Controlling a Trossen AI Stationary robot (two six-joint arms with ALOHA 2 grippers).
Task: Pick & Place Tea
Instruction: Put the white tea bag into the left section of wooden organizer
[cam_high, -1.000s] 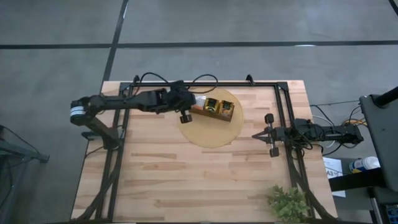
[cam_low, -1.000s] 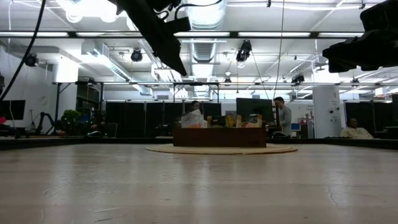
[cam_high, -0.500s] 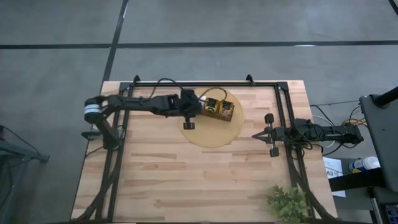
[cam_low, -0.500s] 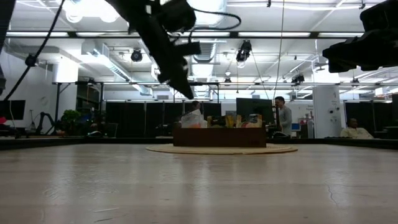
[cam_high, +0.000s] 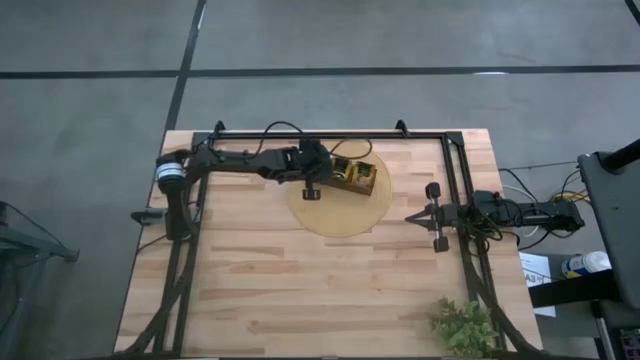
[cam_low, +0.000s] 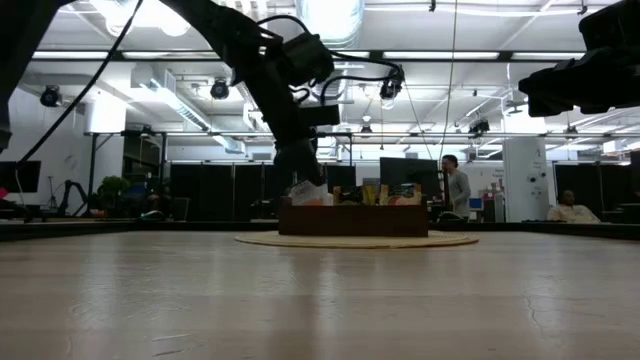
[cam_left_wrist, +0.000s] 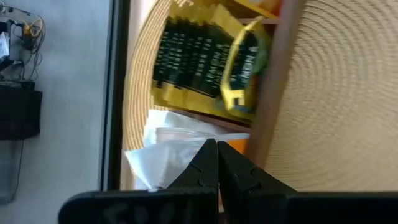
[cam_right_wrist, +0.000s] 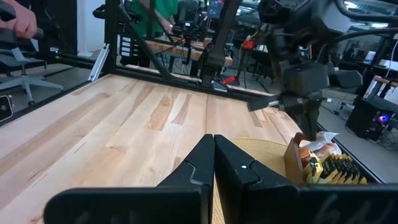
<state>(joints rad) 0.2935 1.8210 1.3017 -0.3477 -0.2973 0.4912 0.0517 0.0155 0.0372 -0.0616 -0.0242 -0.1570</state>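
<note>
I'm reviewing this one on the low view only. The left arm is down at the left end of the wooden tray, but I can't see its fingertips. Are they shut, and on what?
Observer: Shut. In the left wrist view the left gripper has its fingertips pressed together at the white-and-orange packets; whether one is pinched I can't tell.
Operator: What's in the compartment next to that?
Observer: Yellow-green packets with dark panels, standing packed together.
Operator: What does the tray rest on?
Observer: From above, the wooden tray sits on a round woven mat, toward its far edge.
Operator: And the right arm?
Observer: The right gripper waits shut by the table's right side, clear of the mat.
</note>
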